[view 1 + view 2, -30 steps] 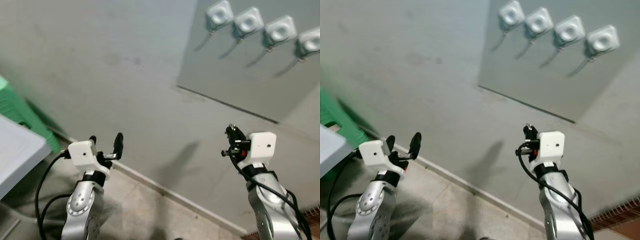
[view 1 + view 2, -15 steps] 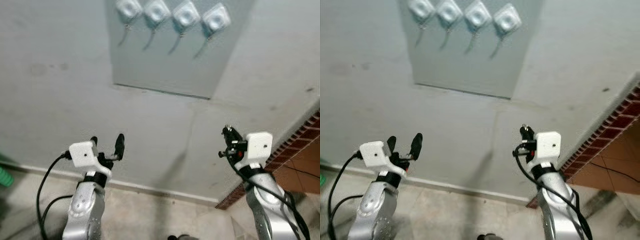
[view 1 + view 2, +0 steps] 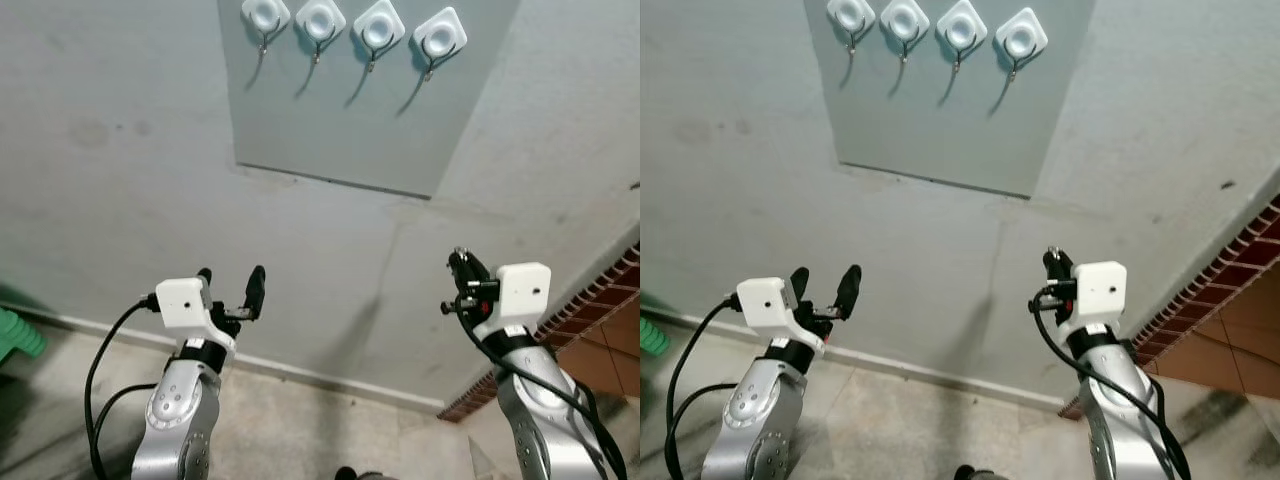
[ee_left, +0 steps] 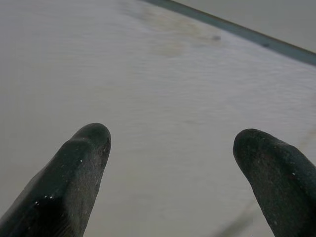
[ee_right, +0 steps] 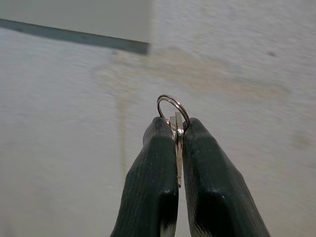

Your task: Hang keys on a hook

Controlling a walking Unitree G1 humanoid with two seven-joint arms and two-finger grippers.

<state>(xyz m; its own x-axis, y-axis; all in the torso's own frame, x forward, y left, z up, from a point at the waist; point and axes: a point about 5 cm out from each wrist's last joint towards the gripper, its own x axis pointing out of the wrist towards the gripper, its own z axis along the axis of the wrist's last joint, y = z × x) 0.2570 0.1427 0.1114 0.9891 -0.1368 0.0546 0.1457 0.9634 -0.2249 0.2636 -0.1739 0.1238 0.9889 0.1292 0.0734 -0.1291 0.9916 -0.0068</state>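
The right gripper (image 5: pixel 177 131) is pinching the keys (image 5: pixel 176 148) tightly between its closed fingers, with the key ring (image 5: pixel 173 106) poking out past the tips (a thin loop, seen edge-on to nothing yet). The left gripper (image 3: pixel 232 289) is hanging spread wide and holding nothing. High on the wall, four hooks (image 3: pixel 353 28) are sitting in a row on a grey panel (image 3: pixel 350 130), well above and to the left of the raised right arm. The risk is looking plain: the ring is small and each hook's wire slender, so a slightly off-angle approach could be bumping the ring aside, or letting go early could be dropping the keys down the wall.
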